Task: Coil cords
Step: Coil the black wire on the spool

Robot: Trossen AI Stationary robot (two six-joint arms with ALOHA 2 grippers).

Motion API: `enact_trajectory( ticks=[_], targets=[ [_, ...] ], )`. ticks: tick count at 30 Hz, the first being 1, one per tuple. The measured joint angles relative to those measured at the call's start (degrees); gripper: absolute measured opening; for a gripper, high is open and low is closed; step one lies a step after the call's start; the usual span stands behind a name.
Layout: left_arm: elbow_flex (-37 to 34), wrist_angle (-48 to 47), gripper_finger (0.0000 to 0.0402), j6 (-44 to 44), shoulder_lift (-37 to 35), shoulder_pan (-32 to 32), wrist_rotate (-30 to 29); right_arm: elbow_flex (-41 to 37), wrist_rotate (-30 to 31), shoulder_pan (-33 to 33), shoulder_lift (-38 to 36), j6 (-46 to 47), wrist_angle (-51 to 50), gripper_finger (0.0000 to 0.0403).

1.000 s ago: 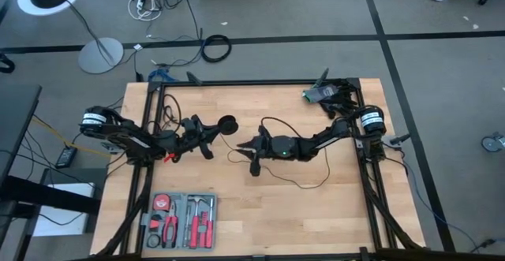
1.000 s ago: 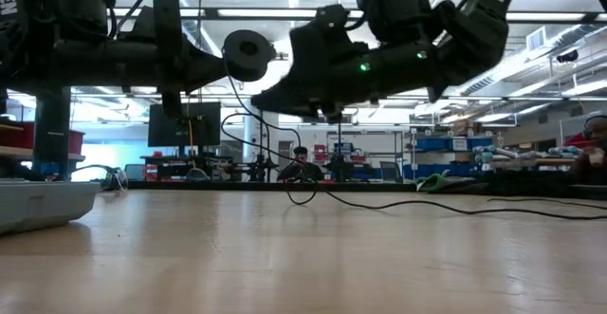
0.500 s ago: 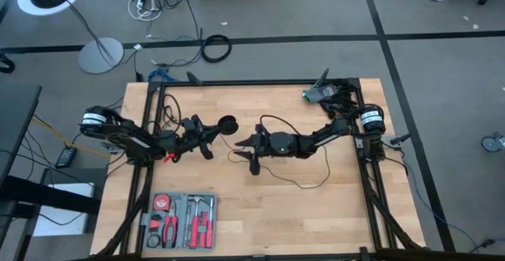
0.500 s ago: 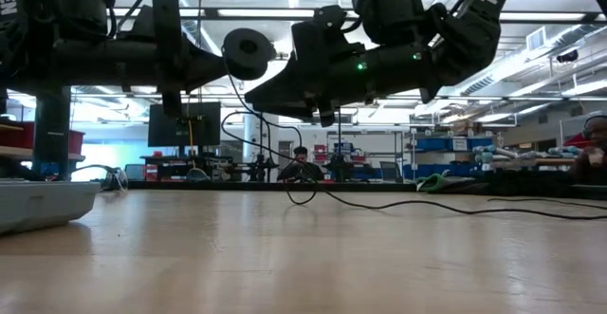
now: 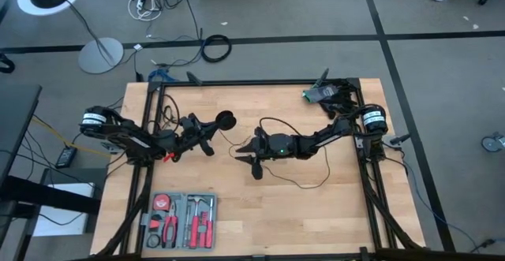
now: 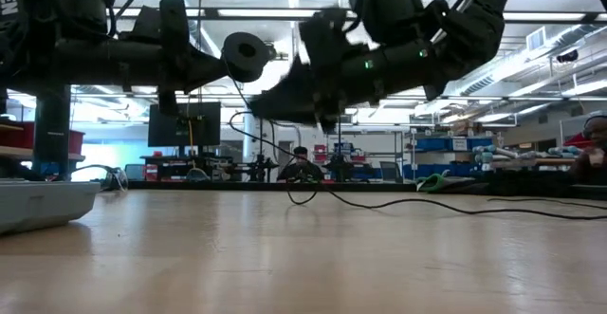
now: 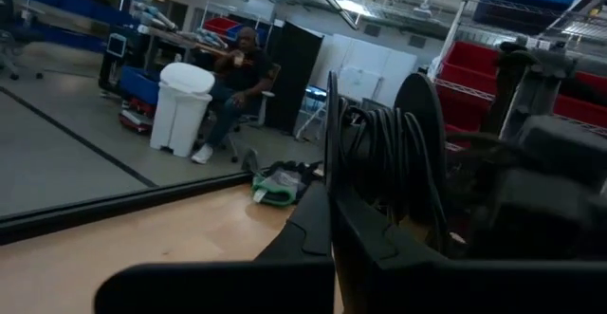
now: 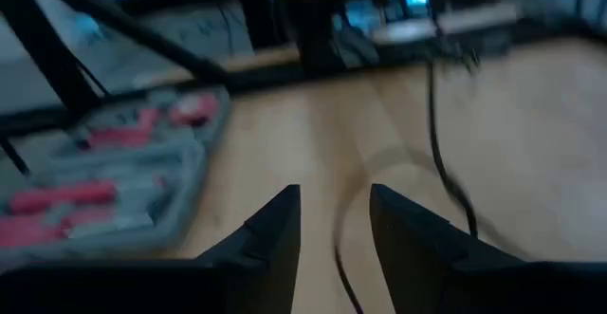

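Note:
The cord is one thin black wire wound on a round black spool (image 5: 225, 121). My left gripper (image 5: 211, 129) is shut on the spool at the left of the table, above the wood, and the spool (image 6: 245, 56) sticks out past its fingers. From there the wire (image 5: 272, 124) sags toward my right gripper (image 5: 240, 152). It then trails over the table (image 5: 312, 184) toward the near right. My right gripper (image 8: 334, 205) is open at the table's middle, also above the wood, with a strand of wire (image 8: 340, 248) between its fingers. My left gripper is shut on the rim of the spool. The fingers (image 7: 327, 191) come roughly level from the table's left. The loops and spool are lifted clear of the table, and the rest hangs slack. My right gripper has a strand between its open fingers; I cannot tell whether it touches.
A grey tool tray (image 5: 180, 220) with red-handled tools lies at the near left. A green and black bundle (image 5: 319, 94) sits at the far right corner. Black frame rails (image 5: 237, 82) run round the table. A person (image 6: 301, 165) sits in the room behind.
My right gripper has stayed in place and turned a little at the wrist. The slack wire hanging between the spool and my right gripper has swung slightly. My left gripper has kept the spool where it was.

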Motion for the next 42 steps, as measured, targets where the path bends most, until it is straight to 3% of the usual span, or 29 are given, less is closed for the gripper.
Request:
enact_trajectory(
  ticks=[3, 21, 24, 29, 33, 36, 42],
  targets=[
    [0.56, 0.02, 0.0000, 0.00, 0.00, 0.00, -0.02, -0.09, 0.55, -0.47, 0.09, 1.60, -3.98, 0.0124],
    [5.22, -1.07, 0.0000, 3.19, 0.00, 0.00, 0.61, -0.04, -1.06, -1.08, 0.07, 2.98, -5.09, 0.0112],
    [5.29, -1.06, 0.0000, 3.19, 0.00, 0.00, 0.62, -0.04, -0.78, -1.30, 0.07, 4.09, -6.10, 0.0091],
    [5.29, -0.81, 0.0000, 3.15, 0.00, 0.00, 0.63, -0.04, 3.30, -1.22, 0.09, 3.85, -8.97, 0.0011],
    [5.29, -0.59, 0.0000, 4.76, 0.00, 0.00, 0.60, -0.04, 5.82, -0.39, -0.69, 6.86, -13.64, 0.0006],
    [5.29, -0.15, 0.0000, 6.89, -0.04, 0.00, 0.05, -0.04, 8.47, 0.82, -2.99, 11.15, -23.38, 0.0004],
    [5.27, 0.06, 0.0000, 10.02, -1.85, 0.00, -4.98, -3.38, 21.87, 5.72, -9.97, 21.91, -42.76, 0.0002]
  ],
)
